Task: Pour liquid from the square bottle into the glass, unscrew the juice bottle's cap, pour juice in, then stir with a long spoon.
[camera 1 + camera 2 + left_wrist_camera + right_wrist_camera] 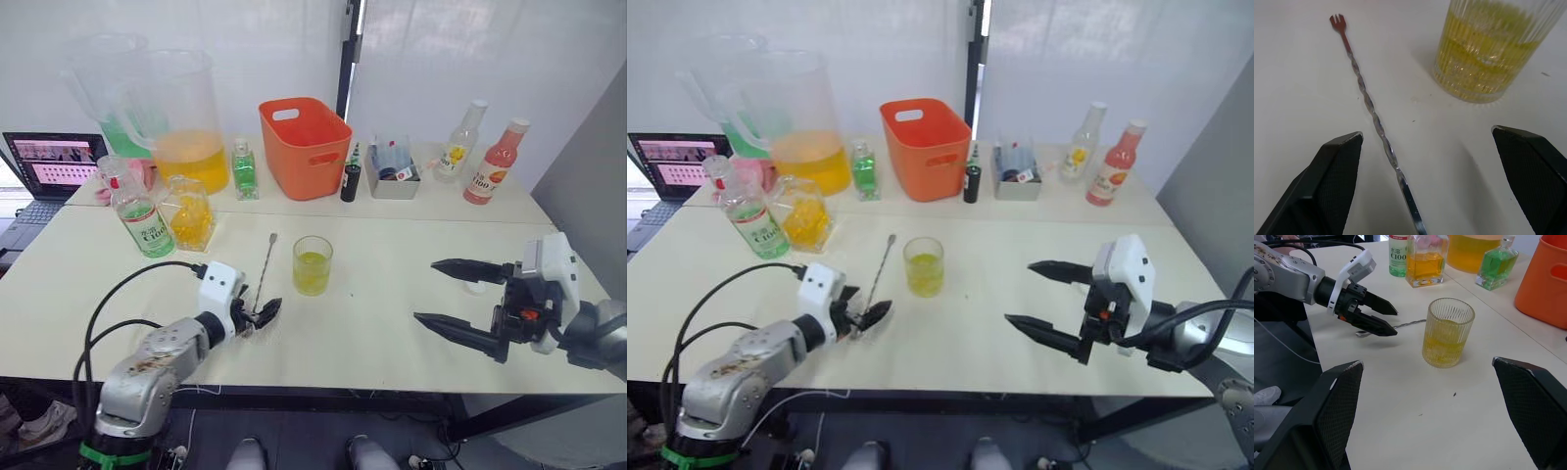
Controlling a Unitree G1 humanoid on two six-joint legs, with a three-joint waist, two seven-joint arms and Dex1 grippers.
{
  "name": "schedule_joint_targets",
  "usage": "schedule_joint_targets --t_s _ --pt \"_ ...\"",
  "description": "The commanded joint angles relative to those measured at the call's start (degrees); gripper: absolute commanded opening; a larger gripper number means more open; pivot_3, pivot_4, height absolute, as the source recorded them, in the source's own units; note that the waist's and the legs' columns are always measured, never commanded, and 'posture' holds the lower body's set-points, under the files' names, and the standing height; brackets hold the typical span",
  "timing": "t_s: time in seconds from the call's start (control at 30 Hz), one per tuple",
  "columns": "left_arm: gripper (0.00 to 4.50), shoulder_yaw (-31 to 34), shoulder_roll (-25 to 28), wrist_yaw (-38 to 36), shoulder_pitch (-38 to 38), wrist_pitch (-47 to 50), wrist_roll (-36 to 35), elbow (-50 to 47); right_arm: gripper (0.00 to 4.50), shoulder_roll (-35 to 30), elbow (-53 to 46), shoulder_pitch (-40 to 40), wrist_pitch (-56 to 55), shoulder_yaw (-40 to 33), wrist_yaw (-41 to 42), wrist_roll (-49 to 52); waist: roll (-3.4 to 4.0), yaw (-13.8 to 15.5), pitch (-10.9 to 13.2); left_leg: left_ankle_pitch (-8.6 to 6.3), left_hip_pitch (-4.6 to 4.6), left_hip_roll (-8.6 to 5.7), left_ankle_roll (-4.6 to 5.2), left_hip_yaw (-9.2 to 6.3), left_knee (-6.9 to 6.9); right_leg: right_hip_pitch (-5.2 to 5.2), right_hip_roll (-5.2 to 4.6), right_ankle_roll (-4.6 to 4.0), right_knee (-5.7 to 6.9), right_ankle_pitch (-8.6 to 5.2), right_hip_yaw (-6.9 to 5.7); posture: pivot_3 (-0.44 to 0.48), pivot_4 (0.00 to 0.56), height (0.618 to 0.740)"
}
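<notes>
On the table (pixel 392 323), spoon (pixel 1371 105) lies between left fingers (pixel 1334 169).

Looking like a robot test lab staged as a drinks bench: two pale plain tables (pixel 392 323) standing against bare white wall panels, an open black laptop (pixel 49 166) running at one end, big clear plastic measuring jugs (pixel 181 117) and an orange plastic basket (pixel 304 147) sitting among assorted bottles.

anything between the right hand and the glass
No. In the right wrist view, only bare table with a couple of tiny specks lies between the open right hand and the glass.
</notes>
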Motion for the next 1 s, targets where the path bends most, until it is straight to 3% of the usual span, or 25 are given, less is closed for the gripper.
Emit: schedule_joint_targets --t_s 0.03,0.13,0.17,0.6,0.67,0.83,1.0 --pt "4.46 -0.21 -1.67 4.55 -1.64 1.86 3.24 0.11 4.5 -0.87 -1.6 -1.55 0.65 -0.82 -1.41 1.11 0.0 -0.01 0.0 0.0 0.0 0.0 0.0 -0.01 0.0 0.0 0.0 0.0 0.01 0.0 0.0 0.0 0.15 0.74" --pt "4.46 -0.72 -3.47 6.82 -2.18 2.4 5.38 1.77 4.5 -0.79 -2.25 -2.53 1.39 -1.06 -2.46 2.48 0.0 -0.17 0.0 0.0 0.0 -0.01 0.01 -0.01 0.0 -0.02 0.0 0.02 0.02 0.01 0.01 0.0 0.15 0.74" --pt "4.2 -0.81 -4.25 7.5 -2.29 2.65 5.82 2.21 4.5 -0.83 -2.49 -2.81 1.67 -0.98 -2.84 2.95 0.0 -0.15 0.0 0.0 0.01 -0.01 0.0 -0.01 0.0 -0.01 0.0 0.03 0.02 0.02 0.01 0.0 0.15 0.74" --pt "0.02 -2.09 -4.02 6.6 -0.46 0.81 10.73 3.89 4.5 -0.33 -2.5 -6.55 2.24 0.93 -5.65 3.73 0.02 0.54 -0.03 -0.03 0.02 -0.06 -0.04 -0.01 0.04 0.02 -0.02 0.03 -0.02 0.02 0.05 0.0 0.15 0.74" --pt "0.02 -1.13 -3.88 5.98 -0.75 -1.45 10.93 3.42 4.5 0.76 -1.52 -8.1 1.94 1.48 -6.98 3.59 0.02 0.49 -0.03 -0.06 0.03 -0.06 -0.09 -0.01 0.03 0.0 -0.01 0.03 0.0 0.02 0.05 0.0 0.15 0.74" --pt "0.02 1.83 2.15 1.04 -1.23 -9.47 12.42 5.57 4.5 1.73 -1.22 -9.57 1.84 3.33 -7.17 2.92 0.02 0.52 -0.02 -0.06 0.02 -0.06 -0.09 -0.03 0.02 -0.04 -0.01 0.02 0.0 0.03 0.06 0.0 0.15 0.74" --pt "0.02 6.05 9.42 -9.84 -0.79 -22.49 10.95 10.32 4.5 2.15 -1.2 -9.3 1.62 3.84 -6.97 2.58 0.02 0.66 -0.02 -0.06 -0.01 -0.06 -0.1 -0.01 -0.03 -0.05 -0.02 0.01 -0.06 0.03 0.07 0.0 0.15 0.74"
